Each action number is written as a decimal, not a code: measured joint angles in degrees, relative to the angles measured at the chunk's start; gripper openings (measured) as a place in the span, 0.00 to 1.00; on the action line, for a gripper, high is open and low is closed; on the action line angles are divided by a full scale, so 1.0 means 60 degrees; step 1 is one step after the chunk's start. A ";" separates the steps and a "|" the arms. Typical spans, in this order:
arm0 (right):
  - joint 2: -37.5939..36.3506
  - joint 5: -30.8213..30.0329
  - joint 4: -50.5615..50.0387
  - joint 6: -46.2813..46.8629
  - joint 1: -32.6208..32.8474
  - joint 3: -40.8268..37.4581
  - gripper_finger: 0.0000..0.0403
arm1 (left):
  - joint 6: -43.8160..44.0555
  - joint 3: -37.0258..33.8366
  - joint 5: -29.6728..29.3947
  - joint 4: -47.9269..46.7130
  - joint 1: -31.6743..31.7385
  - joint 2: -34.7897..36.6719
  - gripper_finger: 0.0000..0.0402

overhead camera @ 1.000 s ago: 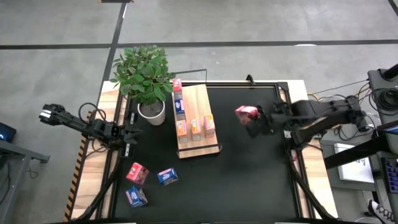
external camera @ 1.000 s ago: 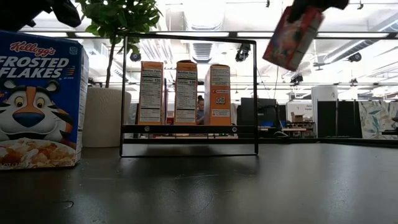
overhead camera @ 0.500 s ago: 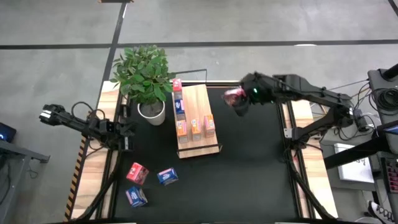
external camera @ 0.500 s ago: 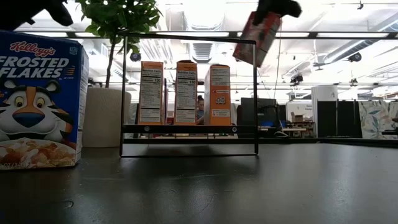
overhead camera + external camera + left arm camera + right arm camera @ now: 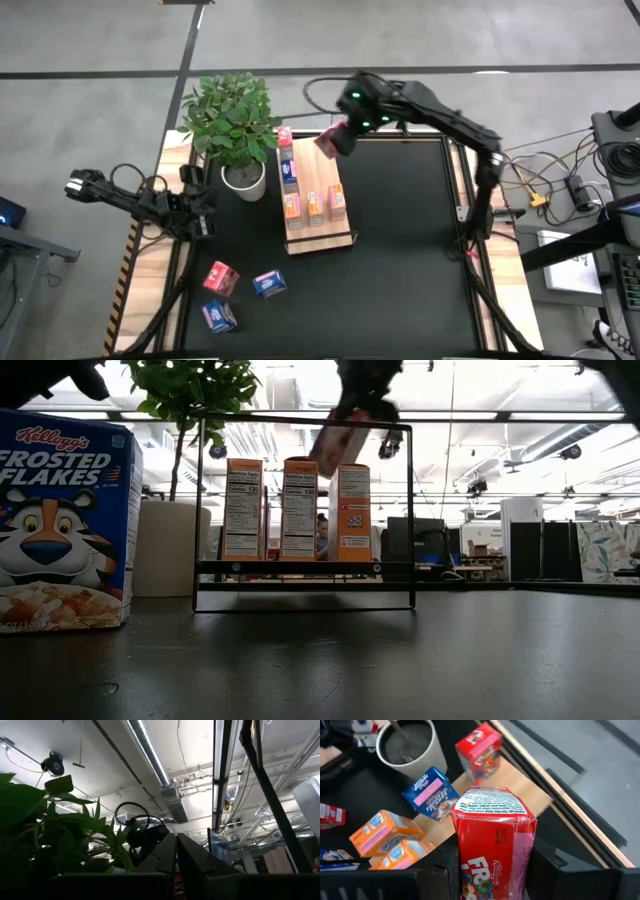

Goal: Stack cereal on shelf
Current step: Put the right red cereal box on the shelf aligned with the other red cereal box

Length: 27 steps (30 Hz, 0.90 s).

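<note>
The right arm stretches far across the table's back edge, its gripper (image 5: 340, 135) raised and clamped with fingers partly spread, seemingly tilted downward, while the left arm waits low at the table's left side, its gripper (image 5: 203, 213) fully closed.

The place was a robotics lab set inside an open-plan office, as the black tabletop (image 5: 400, 250) stood on a bare grey concrete floor (image 5: 420, 35) marked with dark tape lines, with loose cables (image 5: 560, 185) and equipment crowding its right edge. Beyond the tabletop the low view showed an exposed industrial ceiling with long strip lights (image 5: 330, 385), ducting and hanging cords, and below it rows of desks with monitors (image 5: 405, 540) and partition screens (image 5: 605, 550). A potted plant (image 5: 232, 120) (in a plain white pot) softened one corner.
</note>
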State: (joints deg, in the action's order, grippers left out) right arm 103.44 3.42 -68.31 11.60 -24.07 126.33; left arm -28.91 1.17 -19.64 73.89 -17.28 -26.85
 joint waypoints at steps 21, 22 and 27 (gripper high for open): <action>0.3472 -0.0058 -0.0409 -0.1821 -0.0787 0.1356 0.38 | 0.0004 0.0000 0.0004 -0.0022 0.0000 0.0117 0.00; 0.3478 -0.0051 -0.0310 -0.1837 -0.0787 0.1357 0.38 | 0.0004 0.0000 0.0004 -0.0023 0.0000 0.0117 0.00; 0.3482 -0.0036 0.0373 -0.1897 -0.0783 0.1357 0.44 | 0.0009 0.0000 0.0004 -0.0028 0.0001 0.0109 0.00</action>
State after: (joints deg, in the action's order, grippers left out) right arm 124.33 3.21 -66.08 0.22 -28.77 134.47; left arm -28.85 1.17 -19.62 73.72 -17.27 -26.20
